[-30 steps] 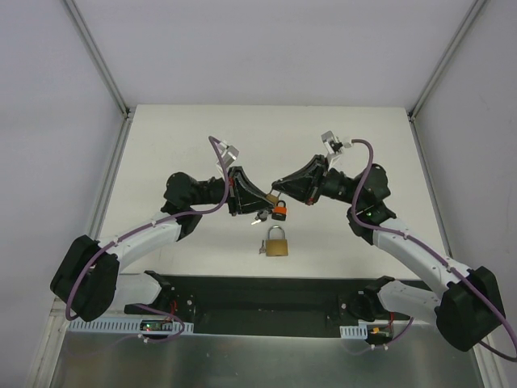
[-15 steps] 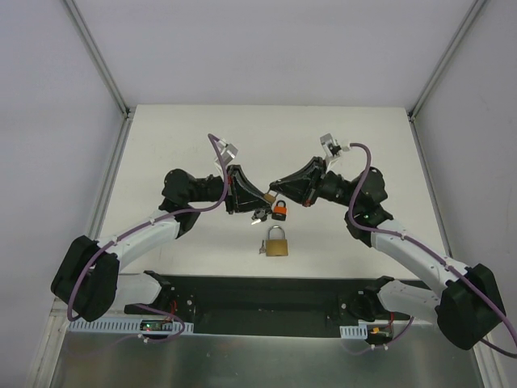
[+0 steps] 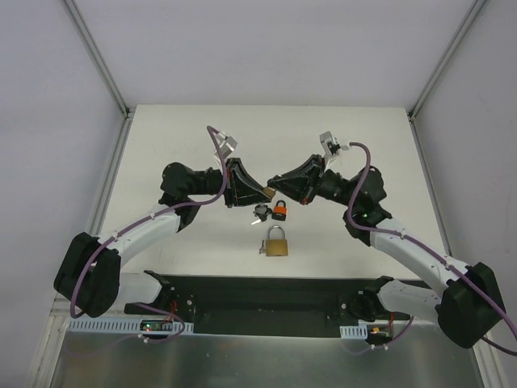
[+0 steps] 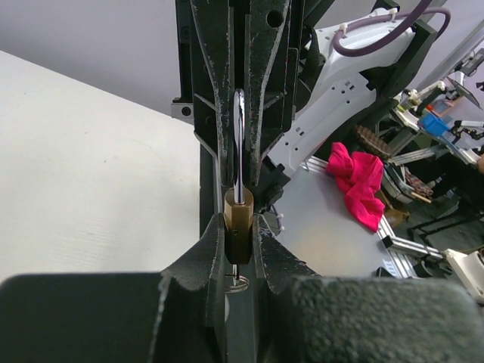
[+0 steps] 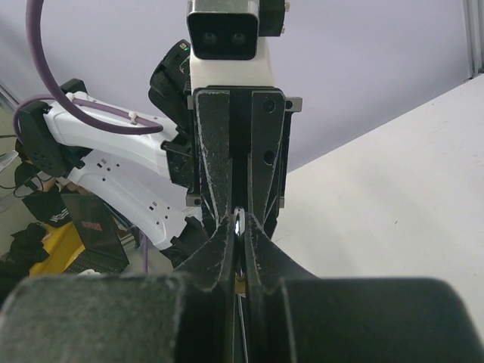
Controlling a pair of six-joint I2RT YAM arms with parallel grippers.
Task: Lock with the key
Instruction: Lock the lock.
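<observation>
- One large brass padlock (image 3: pixel 276 242) lies on the table (image 3: pixel 186 137), nearest the arm bases, touched by neither arm.
- One orange padlock (image 3: pixel 280 212) sits just beyond it, also free on the table.
- One bunch of keys (image 3: pixel 260 213) with dark heads shows just left of the orange padlock, below the left arm's fingers. I cannot tell whether it lies on the table or hangs.
- One small brass padlock (image 4: pixel 238 215), the third lock in all, is held in the air between the two arms, above the middle of the table.
- Two grippers meet tip to tip around it.
- The left gripper (image 4: pixel 238 240) has its jaws narrow, clamped on the brass body.
- A thin wire key ring (image 4: pixel 238 281) shows just under that body.
- The right gripper (image 5: pixel 239 227) has its jaws nearly together, pinching the silver shackle (image 4: pixel 239 144), which runs straight from the body into its fingers.
- One pink cloth (image 4: pixel 355 181) lies far off behind the right arm, beyond the table.
- Since a second ago, the large brass padlock and the orange padlock have not moved.
- The bunch of keys has shifted very slightly away from the bases.
- Both grips are the same as before, on body and shackle.
- The left arm's wrist and elbow have swung toward the far edge, and the point where the fingers meet has drifted a little farther from the bases.
- The right arm has barely changed.
</observation>
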